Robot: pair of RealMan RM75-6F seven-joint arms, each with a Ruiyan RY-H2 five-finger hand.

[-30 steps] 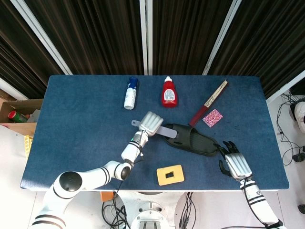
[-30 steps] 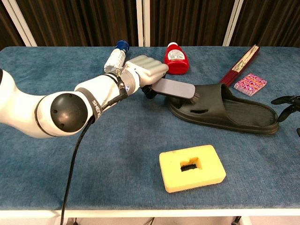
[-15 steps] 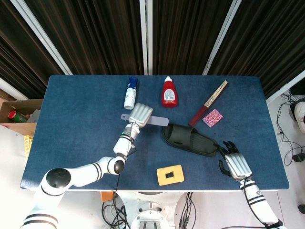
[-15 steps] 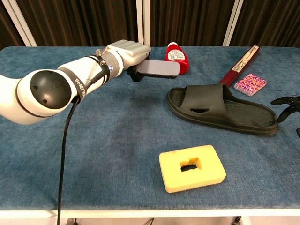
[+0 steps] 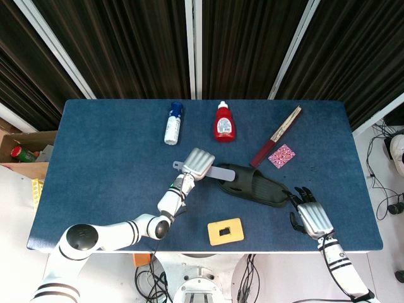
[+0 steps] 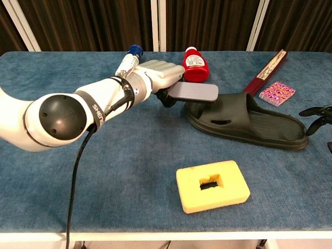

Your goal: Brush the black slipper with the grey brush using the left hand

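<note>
Back over the toe came the grey brush (image 6: 194, 93): half a second earlier I had it lifted away toward ten o'clock of the black slipper (image 6: 248, 121), clear of it, and at this moment its flat head lay once more over the slipper's toe end, much as it had a full second before. My left hand (image 6: 157, 77) was curled round the brush handle, fingers wrapped over the top, the head pointing toward three o'clock from my knuckles. From the head view the left hand (image 5: 198, 163) sat near the table's middle, with the brush (image 5: 218, 172) reaching out to the slipper (image 5: 255, 185); whether the bristles actually touched the rubber I couldn't make out. The slipper itself had not shifted, lying right of centre on the blue table (image 5: 101, 164), toe toward nine o'clock. My right hand (image 5: 312, 216) rested at the slipper's heel, around four o'clock of it, fingers spread and holding nothing; in the chest view only its dark fingertips (image 6: 314, 115) showed at the right edge. Off at twelve o'clock lay the red bottle (image 5: 223, 121) and, left of it, the white bottle (image 5: 173, 123), and a yellow sponge (image 6: 212, 185) lay at six o'clock near the front edge.
</note>
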